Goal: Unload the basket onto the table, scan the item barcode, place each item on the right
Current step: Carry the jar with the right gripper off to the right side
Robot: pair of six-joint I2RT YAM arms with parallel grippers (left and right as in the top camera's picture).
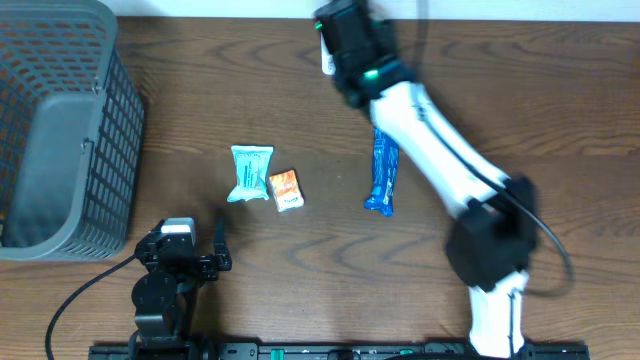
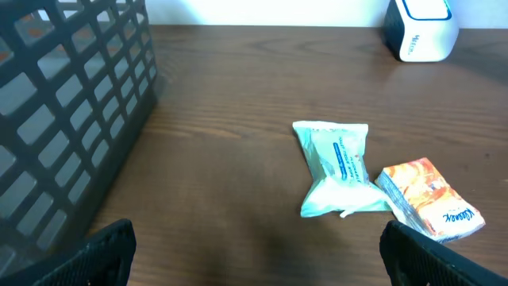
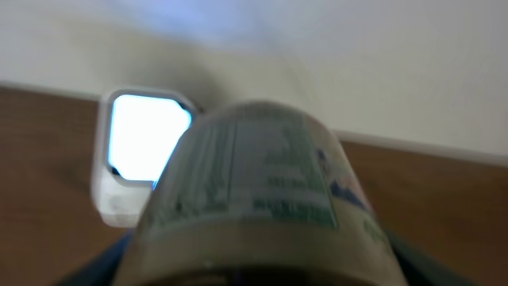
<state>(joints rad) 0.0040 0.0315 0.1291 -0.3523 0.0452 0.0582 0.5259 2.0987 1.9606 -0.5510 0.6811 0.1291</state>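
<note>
**Presenting the barcode to the scanner window**

**Overhead.** Your right pincer (image 1: pixel 345 40) is reached out to the far edge of the bench (image 1: pixel 230 90), right beside the white scanner (image 1: pixel 327 62). The container it carries is hidden under the wrist from here. Your left pincer (image 1: pixel 205 252) sits at the near edge, its jaws wide apart and holding nothing. A pale green packet (image 1: pixel 250 172), an orange packet (image 1: pixel 285 189) and a blue packet (image 1: pixel 381 170) lie loose mid-bench, with a basket (image 1: pixel 120 120) at the left. None of these matters for this step.

**Left wrist.** You see the scanner at the far right corner and the green and orange packets just beside each other. The left fingertips (image 2: pixel 103 254) show dark in the bottom corners, well apart. Leave this arm where it is.

**Right wrist.** The container (image 3: pixel 262 191) fills the view, clamped in your right pincer. It sits near the scanner's lit window, which shows behind it to the left.
- **Position:** the container looks off-centre, so I would shift it left until the label squarely faces the window, leaving a gap between them.
- **Rotation:** roll the wrist slowly so the printed panel sweeps past the light.
- **Grip:** do not loosen it.

The container is rounded and pale, with blocks of greenish print and a blue mark at its right. It is too blurred to read, and I cannot pick out the barcode.
</note>
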